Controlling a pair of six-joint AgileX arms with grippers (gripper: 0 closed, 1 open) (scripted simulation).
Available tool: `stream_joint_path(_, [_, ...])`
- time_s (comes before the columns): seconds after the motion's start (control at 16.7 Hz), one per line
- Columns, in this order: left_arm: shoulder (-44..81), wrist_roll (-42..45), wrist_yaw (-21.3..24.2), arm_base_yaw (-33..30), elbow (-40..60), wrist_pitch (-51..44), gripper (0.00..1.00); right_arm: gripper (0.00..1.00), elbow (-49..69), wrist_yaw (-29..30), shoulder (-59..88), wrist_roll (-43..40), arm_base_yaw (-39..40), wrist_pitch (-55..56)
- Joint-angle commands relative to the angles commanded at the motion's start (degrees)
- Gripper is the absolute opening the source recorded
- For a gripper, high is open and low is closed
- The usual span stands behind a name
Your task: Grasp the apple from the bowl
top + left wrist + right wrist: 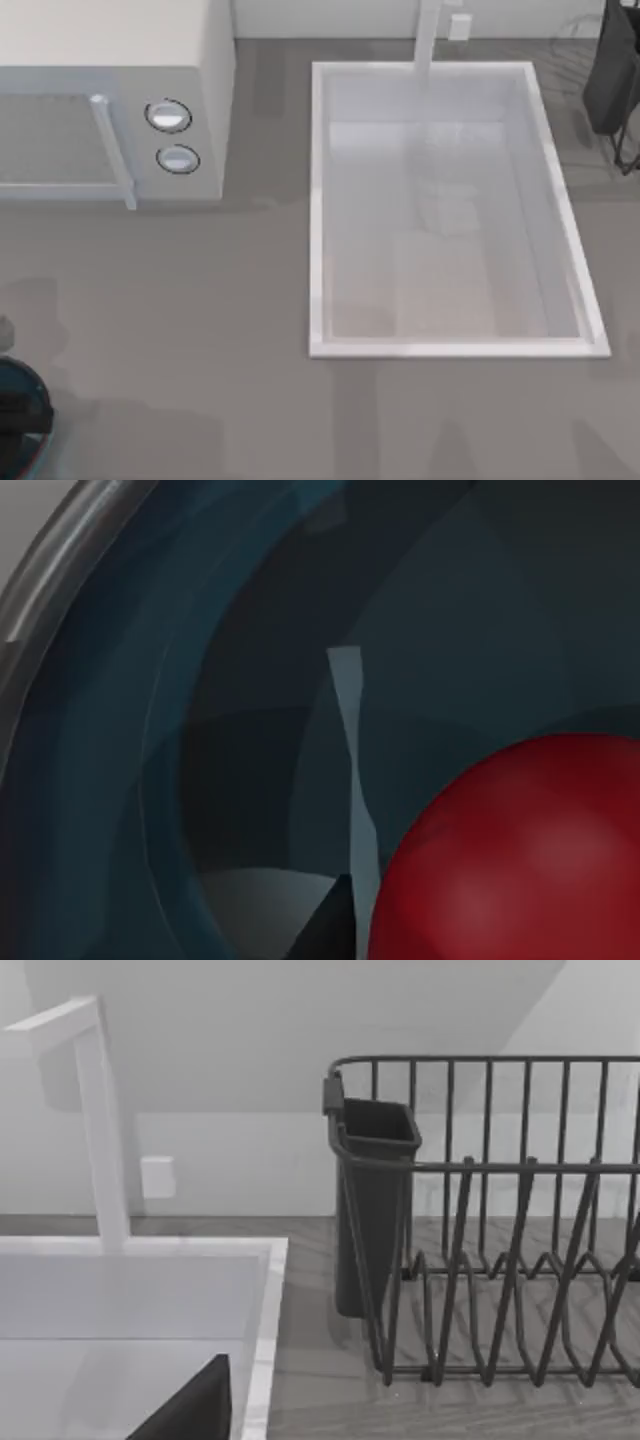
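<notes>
The bowl [22, 385] lies at the table's front left corner, cut by the top view's edge, its blue-teal inside showing. My left gripper [16, 410] is a dark shape directly over it. In the left wrist view the bowl's streaked inside [120, 730] and its rim [60, 560] are very close. The glossy red apple [510, 860] rests inside the bowl, right under the wrist camera. A dark part of my right gripper [190, 1412] shows at the bottom of the right wrist view.
A white microwave [110, 110] with two knobs stands at the back left. The large white sink [320, 220] with its faucet [430, 35] takes the middle and right. A dark dish rack [500, 1260] with a utensil cup [370, 1200] stands at the back right.
</notes>
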Motion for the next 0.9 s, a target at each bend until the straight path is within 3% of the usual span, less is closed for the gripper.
stream_joint_path(0.24, [0.8, -0.1, 0.0, -0.1, 8.7, -8.8, 0.0, 1.0, 0.0, 0.0, 0.0, 0.0, 0.0, 0.0])
stream_joint_path(0.72, [0.3, -0.8, 0.0, -0.8, 44.1, -45.5, 0.0, 1.0, 0.0, 0.0, 0.0, 0.0, 0.0, 0.0])
stream_joint_path(0.9, [-0.8, -1.1, 0.0, -1.1, 53.4, -54.8, 0.0, 1.0, 0.0, 0.0, 0.0, 0.0, 0.0, 0.0])
